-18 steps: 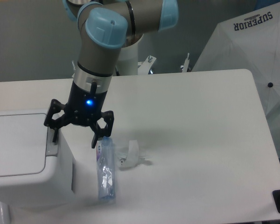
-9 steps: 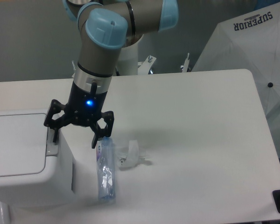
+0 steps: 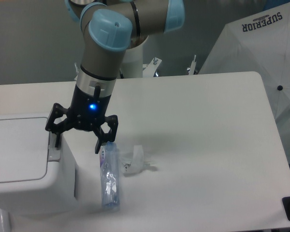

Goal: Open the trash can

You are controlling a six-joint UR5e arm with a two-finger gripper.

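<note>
Now your trash can [image 3: 24,164] sits at the table's left edge, lid shut. Your gripper [image 3: 77,138] hangs wide open, empty, one finger over the grey tab [image 3: 52,151]. You're at the press: push down next. A bottle [image 3: 109,179] lies beside it.

1. The large boxy white plastic trash can [image 3: 24,164] runs past the left edge.
2. Its grey push tab [image 3: 52,151] is partly hidden behind one black finger [image 3: 54,129] of the tool.
3. Beside it, the small crumpled clear thing [image 3: 135,162] is too blurred to identify.
</note>
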